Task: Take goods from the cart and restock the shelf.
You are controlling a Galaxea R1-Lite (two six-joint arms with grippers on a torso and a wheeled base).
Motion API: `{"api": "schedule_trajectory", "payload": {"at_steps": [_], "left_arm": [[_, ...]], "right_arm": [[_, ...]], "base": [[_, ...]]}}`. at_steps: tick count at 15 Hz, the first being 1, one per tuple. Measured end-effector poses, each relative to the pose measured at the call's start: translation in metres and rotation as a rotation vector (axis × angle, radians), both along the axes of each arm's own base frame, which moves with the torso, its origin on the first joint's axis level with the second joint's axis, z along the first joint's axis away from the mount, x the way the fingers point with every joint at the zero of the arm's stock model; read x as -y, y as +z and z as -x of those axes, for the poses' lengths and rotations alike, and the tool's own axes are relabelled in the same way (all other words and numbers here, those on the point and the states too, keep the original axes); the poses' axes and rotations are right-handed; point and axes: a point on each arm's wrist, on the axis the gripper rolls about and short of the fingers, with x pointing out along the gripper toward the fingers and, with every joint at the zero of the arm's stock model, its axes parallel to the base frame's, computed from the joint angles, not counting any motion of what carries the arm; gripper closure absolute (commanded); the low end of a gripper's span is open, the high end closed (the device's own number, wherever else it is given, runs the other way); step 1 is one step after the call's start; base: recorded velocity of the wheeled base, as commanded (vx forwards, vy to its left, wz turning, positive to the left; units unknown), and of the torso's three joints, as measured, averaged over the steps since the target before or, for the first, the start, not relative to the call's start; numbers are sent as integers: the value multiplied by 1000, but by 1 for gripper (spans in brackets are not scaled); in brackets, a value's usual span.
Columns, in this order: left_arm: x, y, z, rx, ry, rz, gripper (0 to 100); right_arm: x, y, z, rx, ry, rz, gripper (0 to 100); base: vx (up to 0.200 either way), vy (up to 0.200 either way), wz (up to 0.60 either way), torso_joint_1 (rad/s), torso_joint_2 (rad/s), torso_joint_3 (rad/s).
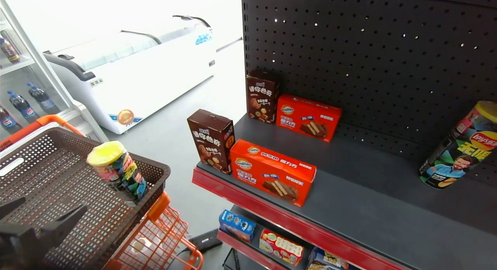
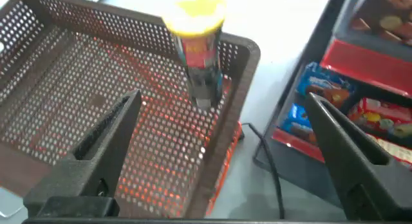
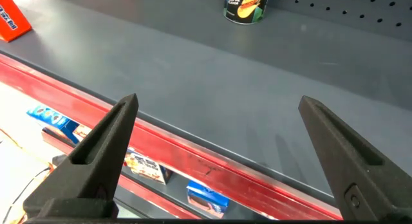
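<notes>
A chip can with a yellow lid [image 1: 116, 171] stands upright in the brown cart basket [image 1: 46, 161], near its far corner. In the left wrist view the same chip can [image 2: 199, 53] stands just beyond my left gripper [image 2: 222, 98], which is open and empty above the basket's mesh floor. From the head view, the left gripper [image 1: 42, 210] sits low over the basket's near side. My right gripper [image 3: 217, 102] is open and empty, hovering over the bare dark shelf board [image 3: 212, 76]. A second chip can [image 1: 462, 146] stands at the back of the shelf [image 1: 369, 192].
Two brown cookie boxes [image 1: 212, 140] and two orange wafer boxes [image 1: 273, 171] stand on the shelf's left part. A red lip [image 1: 279, 217] edges the shelf front, with snack boxes [image 1: 280, 246] on the lower shelf. The orange cart frame [image 1: 155, 239] sits under the basket. A white freezer [image 1: 132, 72] stands behind.
</notes>
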Motion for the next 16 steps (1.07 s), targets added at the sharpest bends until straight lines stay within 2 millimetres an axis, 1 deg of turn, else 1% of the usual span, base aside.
{"api": "schedule_trajectory", "payload": {"at_steps": [2, 4, 7, 9, 12, 16], "left_arm": [[-4, -4, -38, 29, 21, -30, 0], [-9, -16, -73, 62, 60, -50, 0], [-16, -39, -113, 96, 99, -66, 0], [-19, -53, -132, 117, 109, -72, 0], [-22, -72, -153, 89, 113, -72, 0], [-27, -93, -173, 55, 124, -72, 0]], "right_arm": [[0, 0, 0, 0, 0, 0, 0], [0, 0, 0, 0, 0, 0, 0], [0, 0, 0, 0, 0, 0, 0], [0, 0, 0, 0, 0, 0, 0], [0, 0, 0, 0, 0, 0, 0], [0, 0, 0, 0, 0, 0, 0]], "base": [[0, 0, 0, 0, 0, 0], [0, 0, 0, 0, 0, 0], [0, 0, 0, 0, 0, 0], [0, 0, 0, 0, 0, 0], [0, 0, 0, 0, 0, 0], [0, 0, 0, 0, 0, 0]]}}
